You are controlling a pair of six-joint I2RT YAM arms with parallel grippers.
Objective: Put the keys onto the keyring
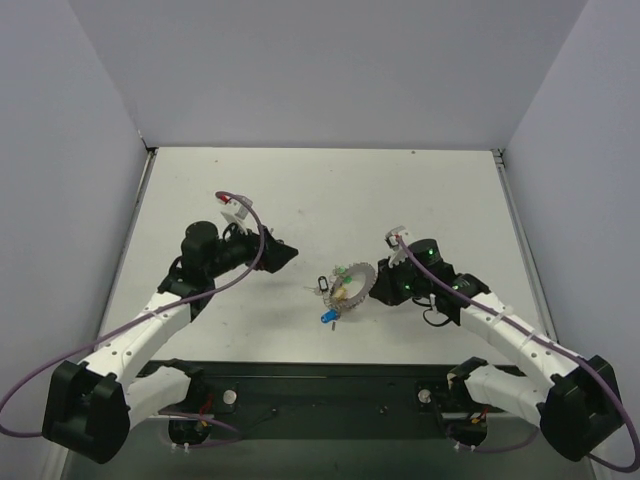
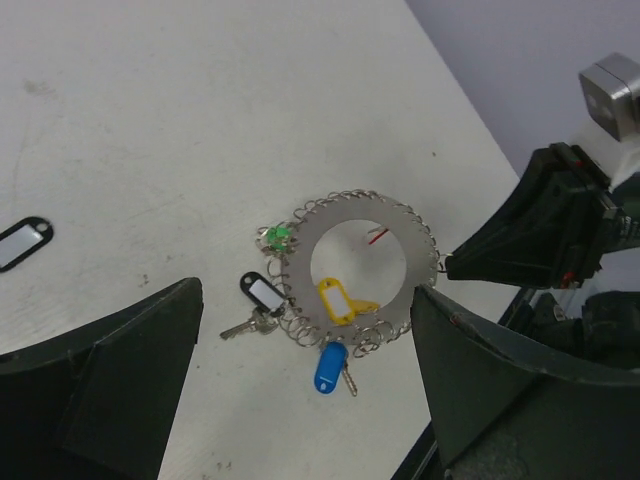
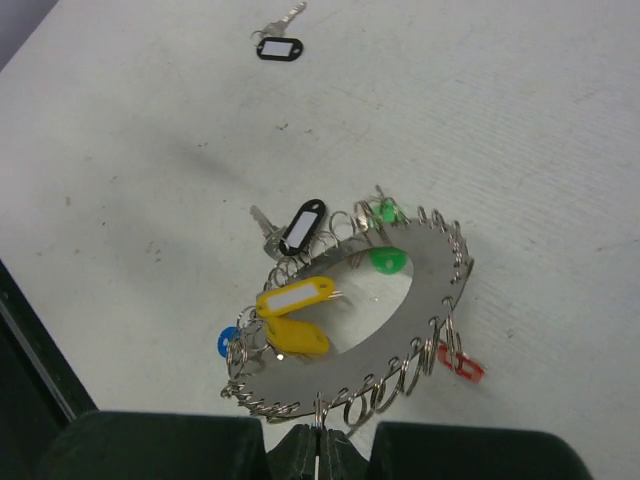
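**Top view.** White table [image 1: 330,190], with grey walls on three sides.
- Left gripper [image 1: 287,256]: jaws spread, nothing between them, well apart from the keyring.
- Keyring [image 1: 356,281]: near the table's middle, toward the near edge.
- Right gripper [image 1: 376,288]: at the keyring's right side.
- Blue tag [image 1: 328,316]: just in front of the keyring.

**Left wrist view.** The two dark fingers [image 2: 100,400] stand wide apart at the bottom corners, with the keyring held up beyond them.
- The keyring is a flat silver band with a round hole, fringed all round with small wire loops.
- Yellow tag [image 2: 338,300]: across the lower part of the hole.
- Black-tagged key [image 2: 262,293]: at the left rim.
- Green piece [image 2: 277,237]: at the upper left rim.
- The right gripper's pointed tip meets the right rim.
- Loose key [image 2: 22,243]: only its black tag shows, at the left edge of the view, well apart from the keyring.

**Right wrist view.** The fingers are pressed together at the bottom centre, pinching one wire loop on the keyring's near rim.
- Red tag [image 3: 460,362]: hangs at the right of the near rim.
- Two yellow tags lie over the hole's left side.
- The loose key lies alone at the far top.
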